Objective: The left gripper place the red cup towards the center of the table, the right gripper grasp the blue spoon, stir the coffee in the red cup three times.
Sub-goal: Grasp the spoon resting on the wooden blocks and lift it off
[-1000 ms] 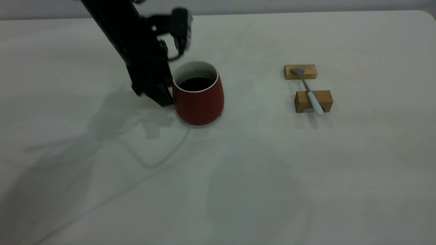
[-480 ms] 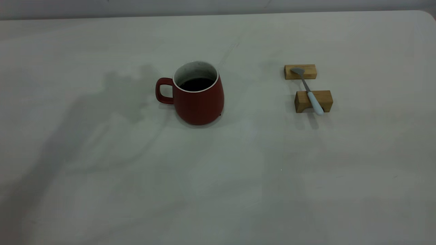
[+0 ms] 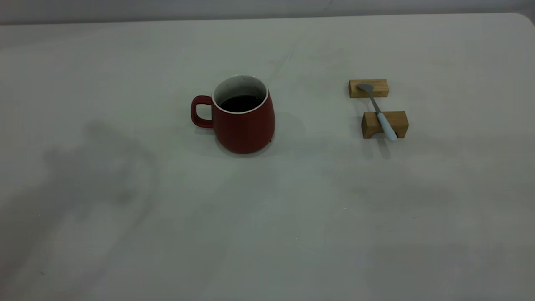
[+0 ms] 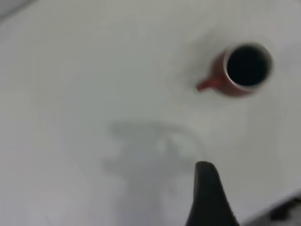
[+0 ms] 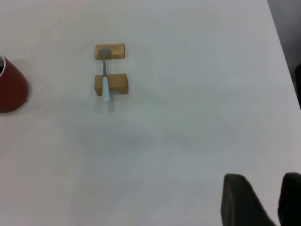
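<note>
The red cup [image 3: 244,125] stands upright near the middle of the table [image 3: 292,217], handle to the left, with dark coffee [image 3: 241,103] inside. The blue spoon [image 3: 386,126] lies across two wooden blocks to the cup's right. No arm shows in the exterior view. In the left wrist view the cup [image 4: 240,70] is far below my left gripper [image 4: 263,181]; one finger [image 4: 207,193] shows, jaws open and empty. My right gripper [image 5: 272,182] hangs high above bare table, well away from the spoon [image 5: 106,89], its fingers part open and holding nothing.
Two tan wooden blocks [image 3: 378,88] [image 3: 399,121] carry the spoon: its bowl on the far one, its handle on the near one. The table's rounded corner [image 3: 524,19] is at the back right. A dark strip beyond the table edge [image 5: 287,33] shows in the right wrist view.
One second ago the left arm stood at the cup's handle. It has since pulled away and lifted out of the exterior view; its shadow slid left. Cup and spoon stayed put.
</note>
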